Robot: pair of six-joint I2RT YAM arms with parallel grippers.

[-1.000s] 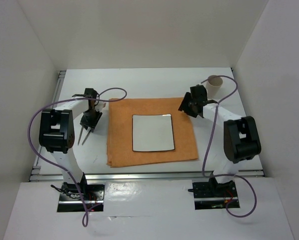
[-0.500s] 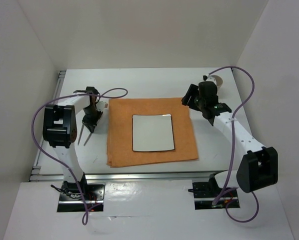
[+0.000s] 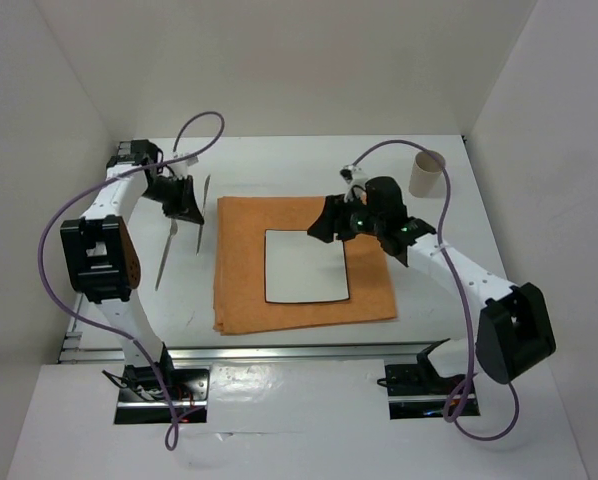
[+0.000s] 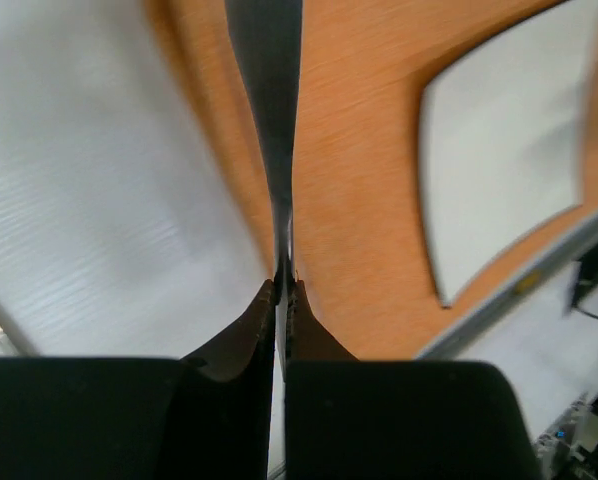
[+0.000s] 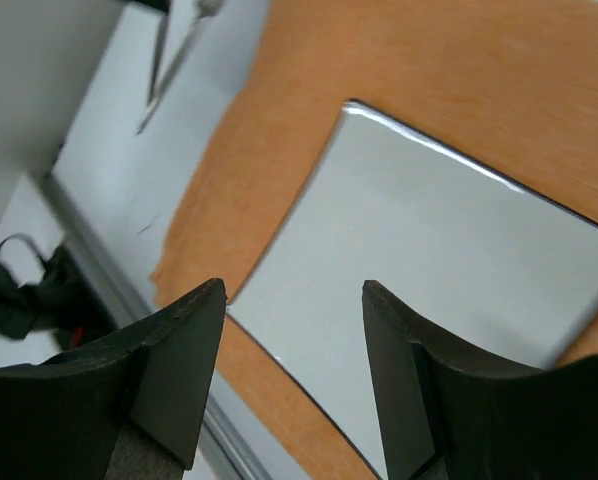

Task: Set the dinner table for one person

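Observation:
The dinner table (image 3: 279, 165) is a big white top with metal rails. An orange cloth (image 3: 299, 265) lies on it with a square white plate (image 3: 306, 266) in its middle. My left gripper (image 3: 191, 205) is shut on a slim metal utensil (image 3: 204, 215) and holds it just left of the cloth's left edge. In the left wrist view the utensil (image 4: 269, 110) runs edge-on up from my closed fingertips (image 4: 284, 290), over the cloth's edge (image 4: 359, 200). My right gripper (image 3: 321, 230) is open and empty above the plate's far right corner, and the plate (image 5: 429, 250) lies below its fingers (image 5: 194, 340).
A second metal utensil (image 3: 166, 255) lies on the table left of the cloth. A tan paper cup (image 3: 426, 172) stands at the far right. White walls close in the left, back and right. The metal rail (image 3: 279, 350) runs along the near edge.
My left gripper has lifted one utensil off the table and carried it away and to the right, up to the cloth's edge. My right gripper has swung left from beside the cup to over the plate.

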